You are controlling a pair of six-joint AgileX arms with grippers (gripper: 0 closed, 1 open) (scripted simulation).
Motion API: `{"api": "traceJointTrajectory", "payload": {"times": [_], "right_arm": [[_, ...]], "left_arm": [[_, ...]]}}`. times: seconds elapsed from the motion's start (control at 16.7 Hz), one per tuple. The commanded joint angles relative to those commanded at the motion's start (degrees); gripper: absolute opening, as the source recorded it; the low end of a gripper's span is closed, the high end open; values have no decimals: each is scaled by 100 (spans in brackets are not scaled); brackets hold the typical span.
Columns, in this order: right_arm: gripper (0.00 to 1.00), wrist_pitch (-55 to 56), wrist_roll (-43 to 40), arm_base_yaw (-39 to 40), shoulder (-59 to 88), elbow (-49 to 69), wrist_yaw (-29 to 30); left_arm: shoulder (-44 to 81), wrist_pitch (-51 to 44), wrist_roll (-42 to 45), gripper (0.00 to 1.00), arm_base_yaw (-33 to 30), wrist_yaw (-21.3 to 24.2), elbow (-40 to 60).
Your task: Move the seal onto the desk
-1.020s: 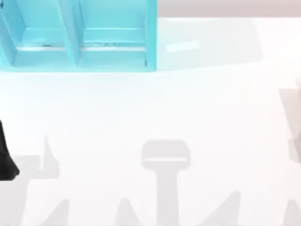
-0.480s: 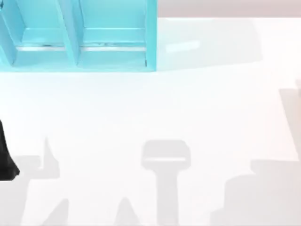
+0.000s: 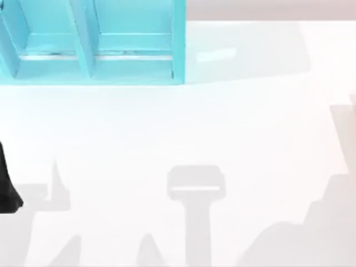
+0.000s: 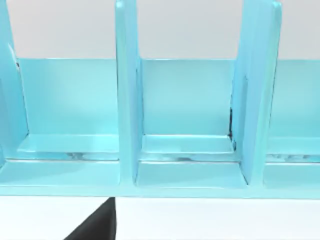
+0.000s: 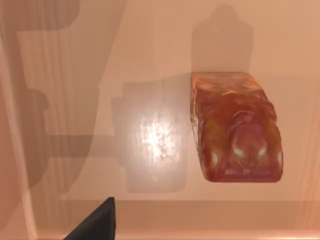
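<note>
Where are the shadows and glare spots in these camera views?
Top view: grey shadows lie on the desk, one T-shaped at the middle, a broad one at the right. Right wrist view: a bright glare patch beside the seal. Left wrist view: thin glints inside the shelf unit.

Pale white, light blue and amber.

The desk (image 3: 183, 122) was plain white in the top view, crossed by soft grey shadows along its near side and right edge. The shelf unit (image 3: 94, 44) was a uniform light blue, its dividers a slightly deeper turquoise, with thin whitish glints and dark hairline marks along the compartment floors; the left wrist view showed the same blue against a pale grey backdrop. The left arm (image 3: 6, 183) was solid black. In the right wrist view the seal (image 5: 234, 127) was translucent amber-orange, mottled with darker red-brown and small white highlights, on a surface tinted warm peach-orange with brownish shadows and one bright whitish patch.
</note>
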Motion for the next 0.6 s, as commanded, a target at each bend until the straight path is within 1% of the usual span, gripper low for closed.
{"api": "traceJointTrajectory", "payload": {"times": [0.3, 0.6], "right_arm": [[100, 75, 10, 23, -12, -76, -4], [100, 890, 8, 4, 175, -714, 0]], "left_arm": [[0, 0, 0, 100, 0, 0, 0], [0, 0, 0, 100, 0, 0, 0]]}}
